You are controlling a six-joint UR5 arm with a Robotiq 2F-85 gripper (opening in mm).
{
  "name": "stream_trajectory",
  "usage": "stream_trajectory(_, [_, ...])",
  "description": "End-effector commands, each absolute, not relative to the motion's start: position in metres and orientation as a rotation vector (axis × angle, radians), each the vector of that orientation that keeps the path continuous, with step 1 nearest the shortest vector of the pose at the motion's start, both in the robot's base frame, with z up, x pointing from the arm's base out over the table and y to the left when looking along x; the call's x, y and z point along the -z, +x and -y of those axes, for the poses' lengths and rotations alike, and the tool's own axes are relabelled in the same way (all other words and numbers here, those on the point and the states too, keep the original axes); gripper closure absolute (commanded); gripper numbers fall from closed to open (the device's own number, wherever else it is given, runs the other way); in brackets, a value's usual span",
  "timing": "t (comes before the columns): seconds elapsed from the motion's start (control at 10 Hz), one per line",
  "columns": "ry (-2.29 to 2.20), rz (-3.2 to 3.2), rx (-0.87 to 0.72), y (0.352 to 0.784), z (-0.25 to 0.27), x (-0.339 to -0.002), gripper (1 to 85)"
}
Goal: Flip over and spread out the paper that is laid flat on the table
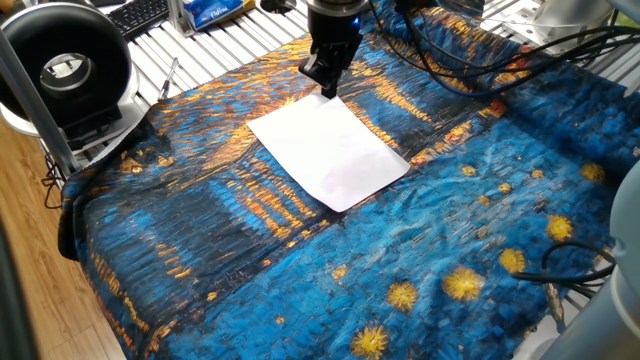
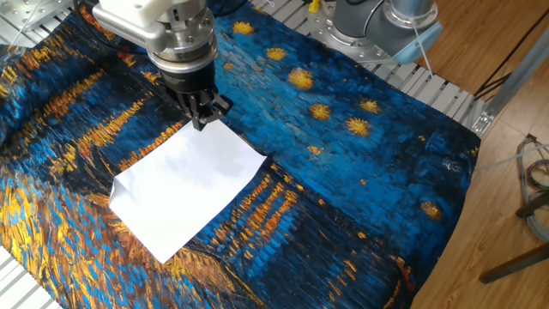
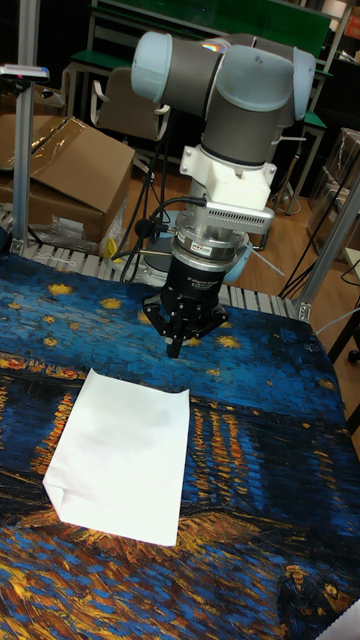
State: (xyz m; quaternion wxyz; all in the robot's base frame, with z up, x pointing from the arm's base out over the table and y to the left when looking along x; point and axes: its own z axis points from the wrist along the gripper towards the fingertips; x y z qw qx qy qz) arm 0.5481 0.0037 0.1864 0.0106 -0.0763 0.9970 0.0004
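the paper (image 3: 125,465) lies flat on the table (image 1: 450,230), one corner just under the gripper (image 3: 175,349). the gripper points straight down, its fingers pressed together into a tip, well above the corner, not touching it. one white sheet, one gripper, one arm (image 3: 235,85). one near corner curls up slightly.

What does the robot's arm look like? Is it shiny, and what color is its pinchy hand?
The arm is made of fat, rounded grey segments with pale blue caps. Below sits a white block, then a ridged silver ring. The gripper is black, narrowing to slim dark fingers. Black cables loop beside it.
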Motion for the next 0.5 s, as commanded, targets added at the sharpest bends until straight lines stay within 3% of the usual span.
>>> stream_trajectory(0.0, [-0.228, -3.109, -0.027, 0.5482, -0.0075, -0.1876, 84.7])
stream_trajectory(0.4, [-0.183, -3.116, 0.005, 0.5437, -0.0174, -0.1909, 84.7])
